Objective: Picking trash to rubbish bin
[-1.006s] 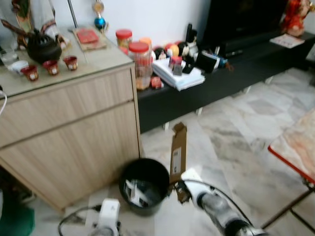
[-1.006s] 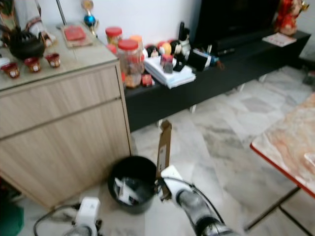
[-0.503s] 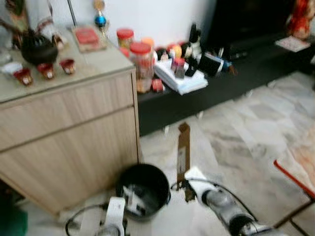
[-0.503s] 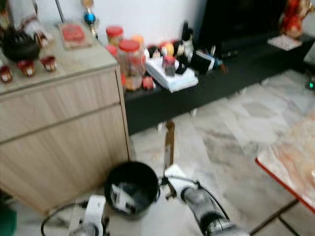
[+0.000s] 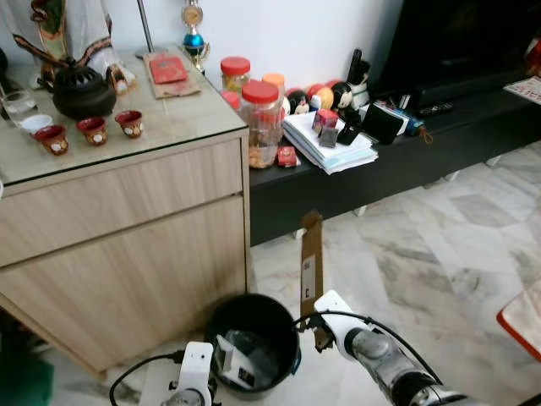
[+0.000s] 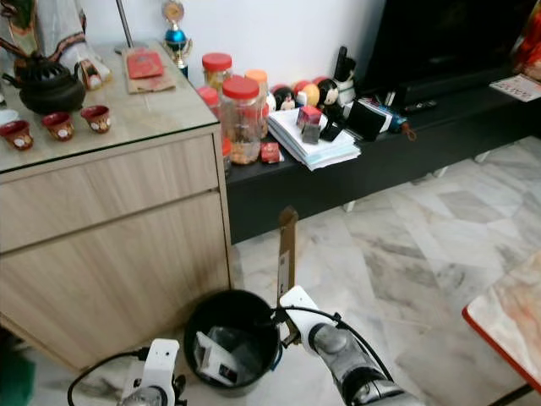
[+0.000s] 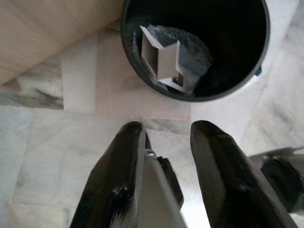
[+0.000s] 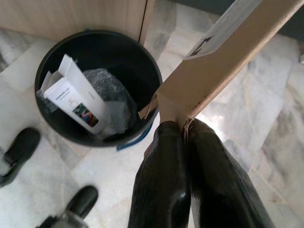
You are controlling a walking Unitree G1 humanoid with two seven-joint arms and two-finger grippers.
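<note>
The right gripper (image 8: 184, 130) pinches a long brown cardboard strip (image 8: 228, 61) just beside the round black plastic bin (image 8: 142, 61), which holds a white carton (image 8: 78, 102).

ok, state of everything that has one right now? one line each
right hand: shut on cardboard strip
cardboard strip: upright, held at its lower end, beside the bin, not inside
bin: open top, upright, holds a white box and crumpled plastic
left hand: open, holding nothing, above the floor near the bin
cabinet drawers: closed
jars: red lids on
</note>
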